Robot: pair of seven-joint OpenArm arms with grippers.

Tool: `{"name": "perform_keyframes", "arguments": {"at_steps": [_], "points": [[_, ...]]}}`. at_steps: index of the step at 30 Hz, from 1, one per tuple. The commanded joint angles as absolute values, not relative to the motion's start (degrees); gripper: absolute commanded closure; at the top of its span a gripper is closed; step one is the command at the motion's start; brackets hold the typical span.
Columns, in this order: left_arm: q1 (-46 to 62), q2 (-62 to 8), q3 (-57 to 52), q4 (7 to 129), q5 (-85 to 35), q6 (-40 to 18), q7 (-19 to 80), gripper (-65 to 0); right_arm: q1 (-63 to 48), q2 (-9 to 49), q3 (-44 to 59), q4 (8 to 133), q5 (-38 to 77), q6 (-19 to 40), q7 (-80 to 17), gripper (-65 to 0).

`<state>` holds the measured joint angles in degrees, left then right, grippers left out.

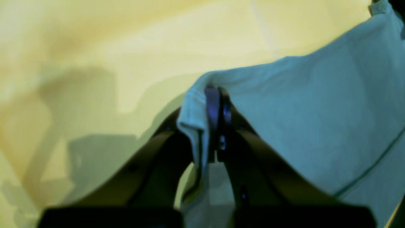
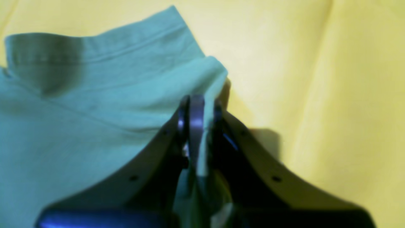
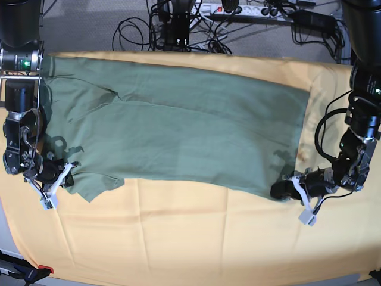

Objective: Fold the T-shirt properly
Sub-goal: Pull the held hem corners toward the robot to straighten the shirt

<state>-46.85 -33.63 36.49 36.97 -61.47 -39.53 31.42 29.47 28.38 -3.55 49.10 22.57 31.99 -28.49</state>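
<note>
The T-shirt point(image 3: 178, 131) lay with its far side folded in lengthwise and its near edge held up off the yellow-orange cloth point(image 3: 178, 238) that covered the table. It was a plain sage green. It lay sideways in the base view, with its sleeves toward the left edge of the cloth and its bottom hem toward the right edge. Most of it sat on the far half of the cloth, and the near half of the cloth was bare.

The left gripper point(image 3: 284, 189) was at the near corner of the hem, by the right edge of the cloth in the base view. Its jaws were pressed together on the T-shirt. In the left wrist view, a bit of the green hem point(image 1: 196, 107) was pinched between the two dark fingers point(image 1: 213, 107) and lifted a little off the cloth.

The right gripper point(image 3: 66, 173) was at the near sleeve, by the left edge of the cloth in the base view. Its jaws were also pressed tight on the T-shirt. In the right wrist view, the edge of the sleeve point(image 2: 212, 72) was bunched up and caught between the fingers point(image 2: 196, 117).

Beyond the far edge of the cloth, black cables point(image 3: 178, 24) and a power strip point(image 3: 244, 9) lay on the grey floor.
</note>
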Motion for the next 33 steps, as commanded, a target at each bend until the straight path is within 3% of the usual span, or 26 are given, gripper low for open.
{"name": "perform_keyframes", "arguments": {"at_steps": [1,9,18,27,33], "points": [[-49.1,-34.09,35.86,37.5,-61.39,-40.0,29.58,0.0,32.47,29.36,-3.66,49.98,22.65,31.4,-26.57,0.0],[-49.28,-33.39,35.86,37.5,-53.84,-39.94,23.99,0.0,38.37,29.36,-3.88,49.98,19.14,27.7,-26.5,0.0],[-50.72,-33.5,35.86,37.5,-52.97,-39.59,23.81,0.0,39.66,29.23,-3.88,49.95,18.98,27.68,-25.96,0.0],[-51.29,-33.54,35.86,37.5,-64.58,-40.0,38.46,0.0,39.66,29.26,-3.88,49.95,19.88,35.7,-31.05,0.0],[-51.35,-33.5,35.86,37.52,-74.83,-40.0,47.94,0.0,39.66,29.41,-3.86,49.95,29.3,40.0,-37.76,0.0]]}}
